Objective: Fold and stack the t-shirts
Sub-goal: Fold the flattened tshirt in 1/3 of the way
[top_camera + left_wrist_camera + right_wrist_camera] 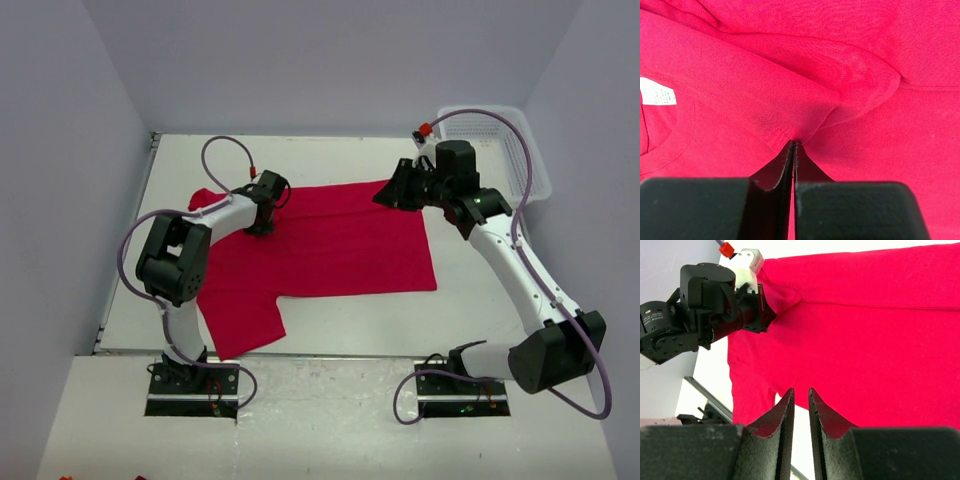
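The white surface (480, 300) carries the red t-shirt (340, 245), spread with the far side folded over, from near the surface's left edge to past its middle. The left end effector (793, 144) is closed on a raised pleat near the collar, and so thin a pinch may slip when pulled. The right end effector (800, 392), narrowly parted and empty, hovers above the t-shirt. Lifting one side alone could bunch the cloth.

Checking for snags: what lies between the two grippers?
Only the red t-shirt spreads between the left gripper and right gripper, per the top external view.
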Tool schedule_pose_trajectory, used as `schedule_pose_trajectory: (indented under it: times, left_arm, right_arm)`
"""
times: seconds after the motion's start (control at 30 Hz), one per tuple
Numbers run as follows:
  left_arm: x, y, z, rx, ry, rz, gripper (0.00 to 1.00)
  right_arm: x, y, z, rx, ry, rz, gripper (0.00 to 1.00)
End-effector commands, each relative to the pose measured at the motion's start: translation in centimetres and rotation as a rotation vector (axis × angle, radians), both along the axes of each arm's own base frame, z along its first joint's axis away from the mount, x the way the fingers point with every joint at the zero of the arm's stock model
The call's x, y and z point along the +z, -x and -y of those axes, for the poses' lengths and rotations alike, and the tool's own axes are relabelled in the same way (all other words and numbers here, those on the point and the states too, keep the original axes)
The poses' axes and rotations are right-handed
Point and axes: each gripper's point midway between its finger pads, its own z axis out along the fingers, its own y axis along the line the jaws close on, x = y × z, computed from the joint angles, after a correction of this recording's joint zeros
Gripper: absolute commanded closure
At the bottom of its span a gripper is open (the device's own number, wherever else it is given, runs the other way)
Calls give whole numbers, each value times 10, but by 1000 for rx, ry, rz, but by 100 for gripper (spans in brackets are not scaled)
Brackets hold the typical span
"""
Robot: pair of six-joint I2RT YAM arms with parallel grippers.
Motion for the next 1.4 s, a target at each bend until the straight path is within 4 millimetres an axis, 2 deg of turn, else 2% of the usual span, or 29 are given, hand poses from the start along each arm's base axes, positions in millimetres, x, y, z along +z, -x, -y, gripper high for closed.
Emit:
schedule_pose_trajectory:
  times: [0.0, 0.17, 0.2, 0.23, 0.4, 0.53, 0.83, 1.37]
  left_arm:
    - [18, -6, -1, 15, 10, 46, 100]
    - [21, -5, -2, 15, 9, 51, 100]
    - [21, -4, -3, 18, 6, 51, 80]
    - [20, -3, -4, 19, 2, 51, 75]
    - [17, 0, -9, 28, -13, 47, 69]
    - [9, 0, -8, 26, -17, 32, 70]
    - [4, -2, -7, 25, -18, 25, 82]
    - [-13, 5, -6, 19, -9, -18, 71]
  right_arm:
    - [20, 5, 0, 8, -31, 61, 81]
    - [23, 7, -2, 16, -42, 59, 81]
    - [22, 6, -2, 19, -44, 60, 81]
    - [22, 7, -2, 19, -44, 60, 82]
    - [18, 8, -2, 21, -43, 51, 82]
    - [18, 8, -2, 19, -42, 52, 82]
    - [16, 8, -3, 23, -41, 46, 82]
    - [16, 8, -3, 28, -46, 47, 82]
